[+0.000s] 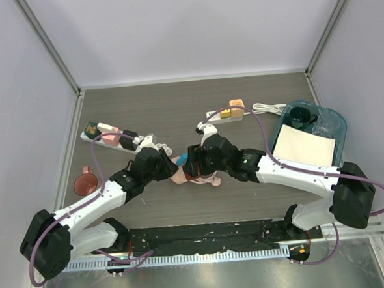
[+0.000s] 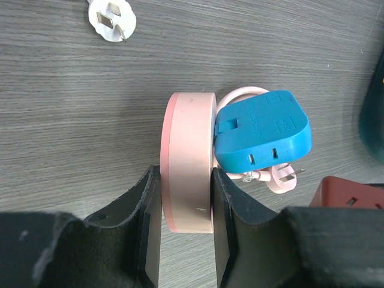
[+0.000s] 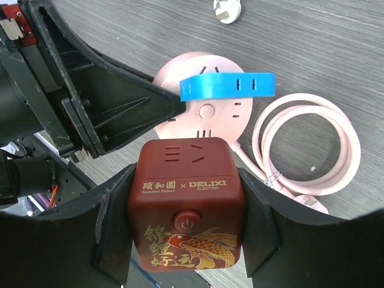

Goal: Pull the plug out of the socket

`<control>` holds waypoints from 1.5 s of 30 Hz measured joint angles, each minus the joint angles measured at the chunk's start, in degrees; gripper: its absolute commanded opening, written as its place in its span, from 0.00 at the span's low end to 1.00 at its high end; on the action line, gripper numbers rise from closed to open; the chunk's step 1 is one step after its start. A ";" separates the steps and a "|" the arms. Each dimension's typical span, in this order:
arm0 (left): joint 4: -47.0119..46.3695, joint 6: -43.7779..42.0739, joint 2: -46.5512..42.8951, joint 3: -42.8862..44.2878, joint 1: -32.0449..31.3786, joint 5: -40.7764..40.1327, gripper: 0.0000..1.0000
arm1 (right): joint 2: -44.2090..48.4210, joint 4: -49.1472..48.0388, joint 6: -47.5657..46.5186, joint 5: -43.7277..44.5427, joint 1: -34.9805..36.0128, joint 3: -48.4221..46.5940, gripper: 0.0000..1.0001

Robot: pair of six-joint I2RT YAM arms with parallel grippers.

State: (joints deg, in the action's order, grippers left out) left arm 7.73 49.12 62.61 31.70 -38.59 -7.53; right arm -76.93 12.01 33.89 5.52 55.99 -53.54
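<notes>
Top cam: looking down from above + behind arm bases [image 1: 204, 238], taking in whole table [image 1: 176, 106], far off. Left wrist cam: sitting low, very near, viewing pink socket [image 2: 189, 162] edge-on w/ blue plug [image 2: 264, 129]. Right wrist cam: facing same socket's face over red cube [image 3: 186, 210], close. Sharing socket + plug across all 3.

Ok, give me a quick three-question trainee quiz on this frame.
1. True or false: the left hand grips the pink round socket by its rim.
2. What does the right hand hold? A) a screwdriver B) the red cube socket C) a sponge
3. Fill in: the blue adapter sits plugged into the ____ socket.
Key: 1 true; 2 B; 3 pink.
</notes>
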 measured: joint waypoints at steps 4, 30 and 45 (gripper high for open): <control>0.37 0.00 -0.44 0.00 -0.02 0.04 0.00 | 0.31 1.84 -0.55 0.15 -0.24 -0.68 0.01; 3.39 -2.21 -8.81 -2.93 0.37 9.22 0.00 | 4.17 0.81 -3.80 -11.04 -27.61 8.39 0.16; 0.55 -3.19 -9.11 -4.42 0.37 13.29 0.00 | -9.46 -9.44 -3.87 -19.58 -34.29 8.41 0.43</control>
State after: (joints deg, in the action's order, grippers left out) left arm 8.27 45.93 53.49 27.29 -38.22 5.76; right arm -86.39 2.57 30.02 -14.06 21.69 -45.12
